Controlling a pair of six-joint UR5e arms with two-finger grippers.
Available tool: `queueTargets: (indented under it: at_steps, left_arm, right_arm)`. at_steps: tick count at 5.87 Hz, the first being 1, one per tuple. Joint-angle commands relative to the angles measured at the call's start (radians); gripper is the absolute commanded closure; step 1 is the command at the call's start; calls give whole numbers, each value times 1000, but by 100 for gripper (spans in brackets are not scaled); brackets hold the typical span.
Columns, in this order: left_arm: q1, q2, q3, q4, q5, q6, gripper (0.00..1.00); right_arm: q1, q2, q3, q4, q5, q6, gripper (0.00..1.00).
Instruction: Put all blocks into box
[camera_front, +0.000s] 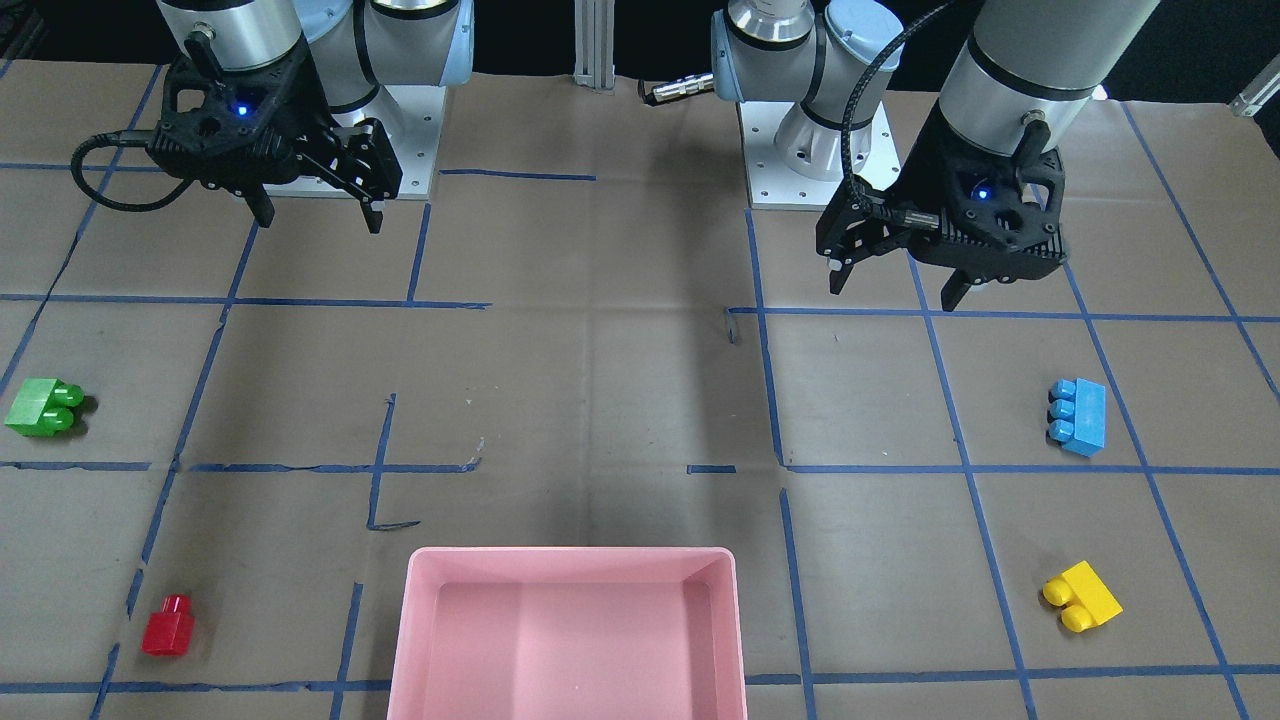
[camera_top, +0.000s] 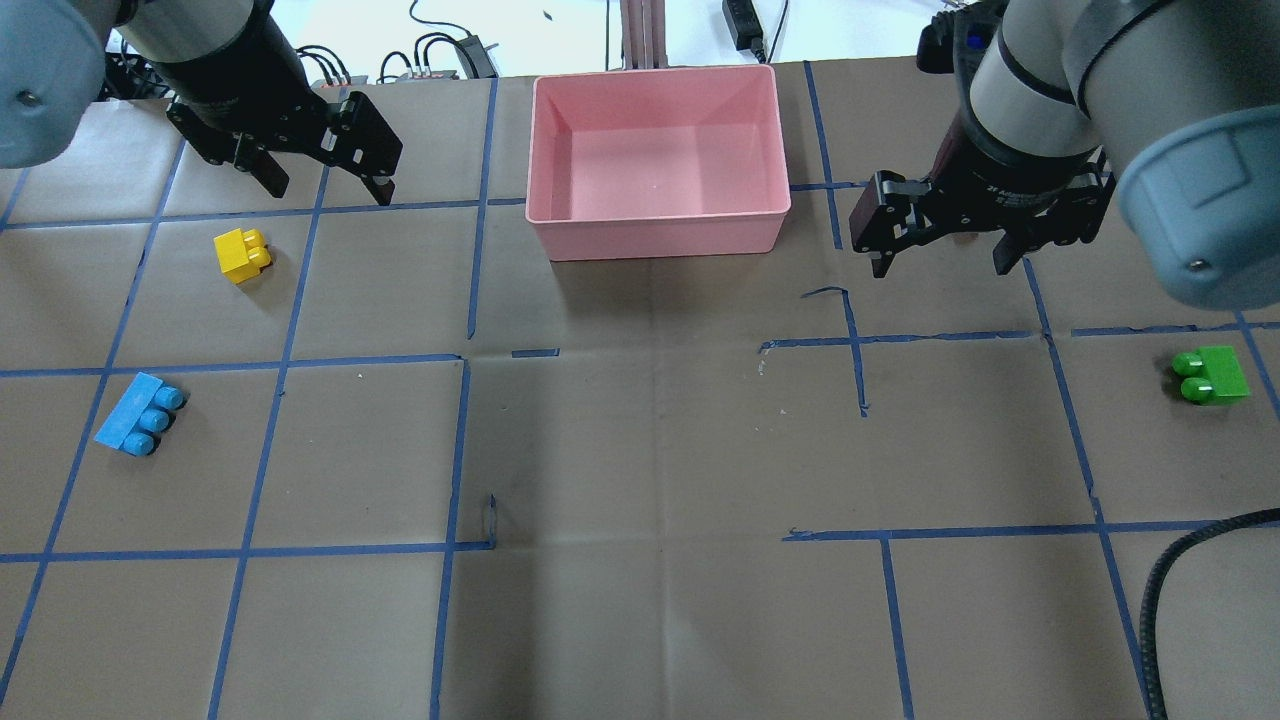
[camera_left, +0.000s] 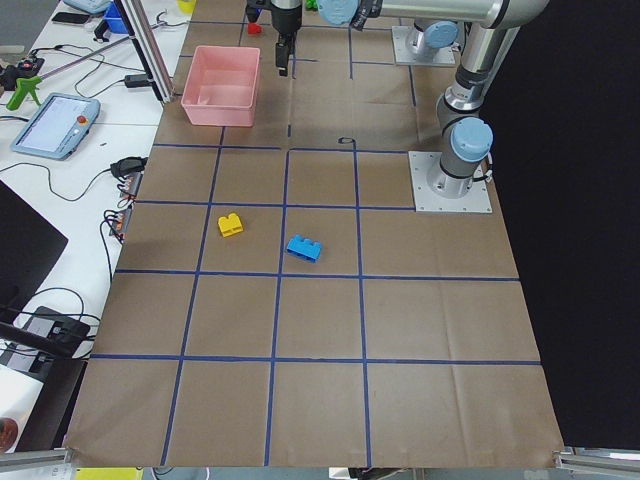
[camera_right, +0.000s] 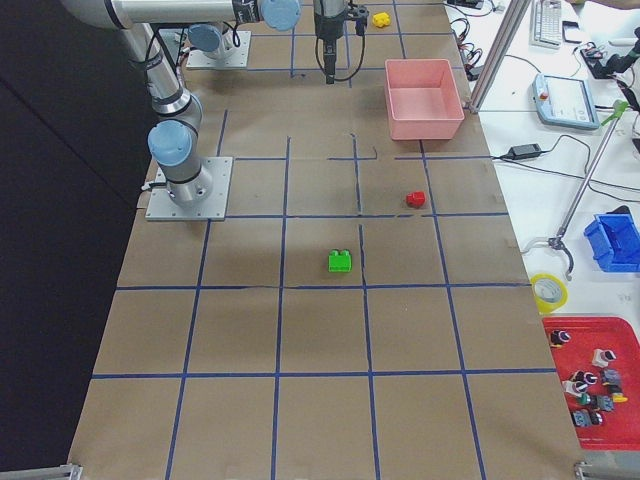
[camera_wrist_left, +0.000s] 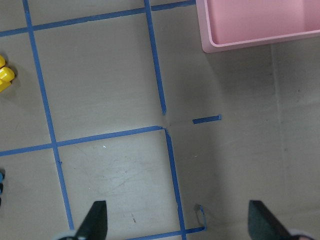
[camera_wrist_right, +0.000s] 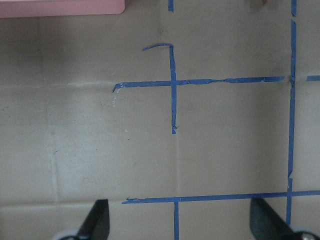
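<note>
The pink box (camera_front: 570, 552) stands empty at the table's far middle edge (camera_top: 660, 238). Blue block (camera_top: 138, 414) and yellow block (camera_top: 242, 255) lie on my left side, and the yellow block's edge shows in the left wrist view (camera_wrist_left: 4, 77). Green block (camera_top: 1212, 376) and red block (camera_front: 168, 626) lie on my right side; the red one is hidden in the overhead view. My left gripper (camera_top: 330, 193) is open and empty, raised beyond the yellow block. My right gripper (camera_top: 941, 268) is open and empty, raised right of the box.
Blue tape lines grid the brown paper table. The two arm bases (camera_front: 380, 140) (camera_front: 810, 160) stand at the robot's side. A desk with a tablet (camera_left: 55, 125) and cables runs behind the box. A red parts tray (camera_right: 590, 385) sits off the table.
</note>
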Motion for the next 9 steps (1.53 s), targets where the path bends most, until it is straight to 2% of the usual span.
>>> queueTargets:
  at_steps: [1, 6, 7, 9]
  left_arm:
    - [0, 0, 0, 2, 0, 0, 0]
    - [17, -3, 0, 14, 8, 5, 0]
    - [90, -3, 2, 14, -1, 40, 0]
    - [318, -24, 0, 15, -3, 301, 0]
  right_arm:
    - [0, 0, 0, -1, 0, 0, 0]
    - [-1, -1, 0, -2, 0, -1, 0]
    - [-3, -1, 0, -1, 1, 0, 0]
    - [-17, -1, 0, -7, 1, -1, 0]
